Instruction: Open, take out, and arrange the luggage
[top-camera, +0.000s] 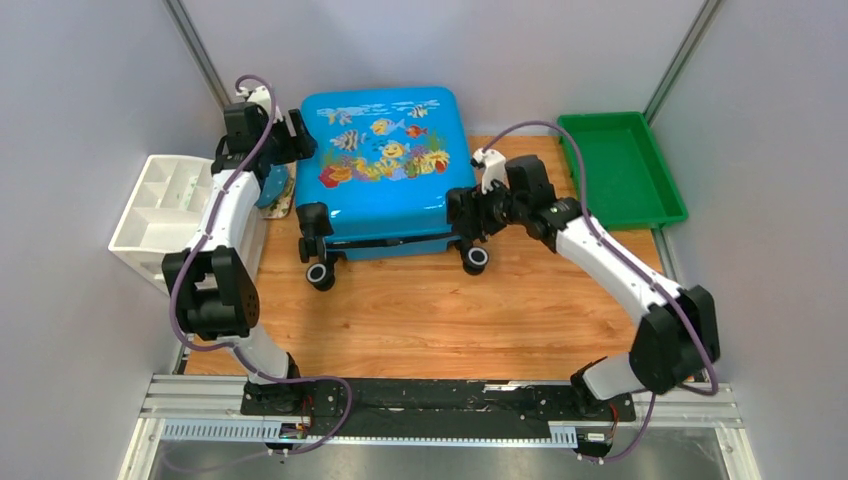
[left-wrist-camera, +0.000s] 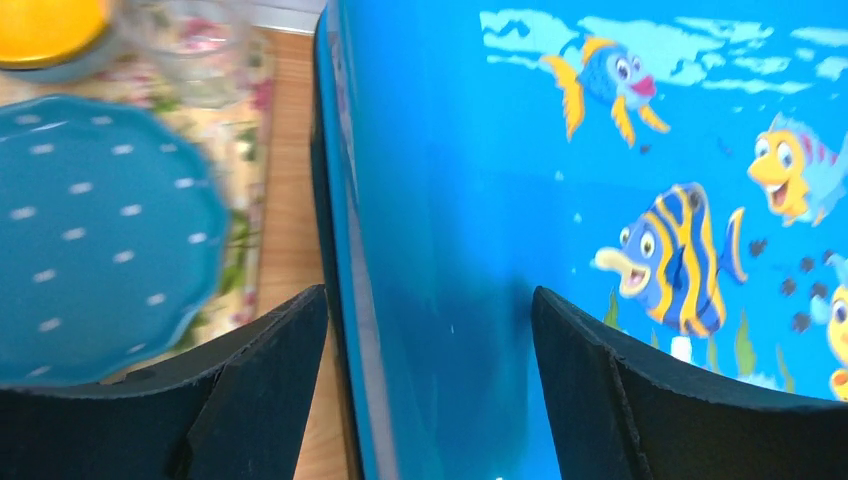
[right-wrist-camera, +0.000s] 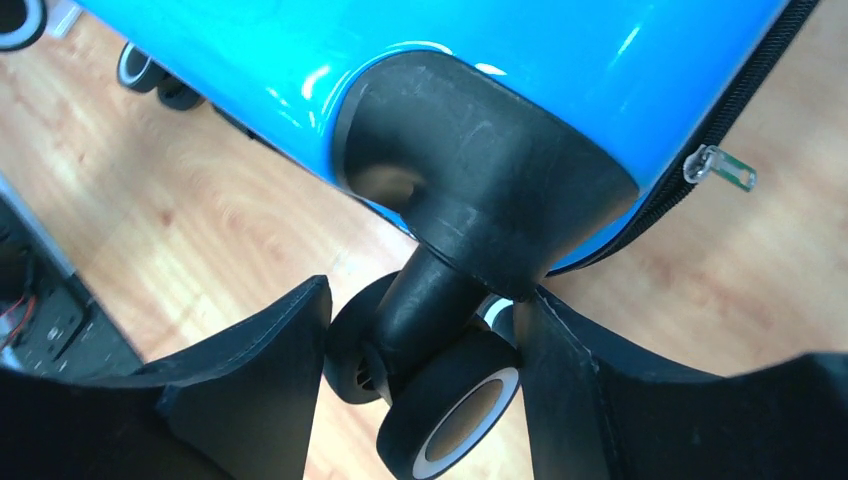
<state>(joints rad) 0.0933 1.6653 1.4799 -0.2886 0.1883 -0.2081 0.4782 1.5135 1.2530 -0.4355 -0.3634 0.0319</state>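
The luggage (top-camera: 385, 190), a glossy blue hard-shell suitcase with a fish print, lies flat and closed at the back middle of the wooden table, wheels toward me. My left gripper (top-camera: 293, 135) is at its far left edge. In the left wrist view the gripper (left-wrist-camera: 430, 300) straddles the lid's edge (left-wrist-camera: 440, 200), one finger on the side and one on the top, pressed on it. My right gripper (top-camera: 468, 215) is at the near right corner. In the right wrist view it (right-wrist-camera: 425, 300) is closed round the black double wheel (right-wrist-camera: 450, 415). A zipper pull (right-wrist-camera: 718, 166) hangs at the seam.
A white compartmented organiser (top-camera: 165, 205) stands at the left table edge. A green tray (top-camera: 620, 170) lies at the back right. A teal dotted plate (left-wrist-camera: 90, 240), a glass (left-wrist-camera: 195, 45) and an orange item (left-wrist-camera: 45, 25) lie on a floral mat (left-wrist-camera: 245, 130) left of the suitcase.
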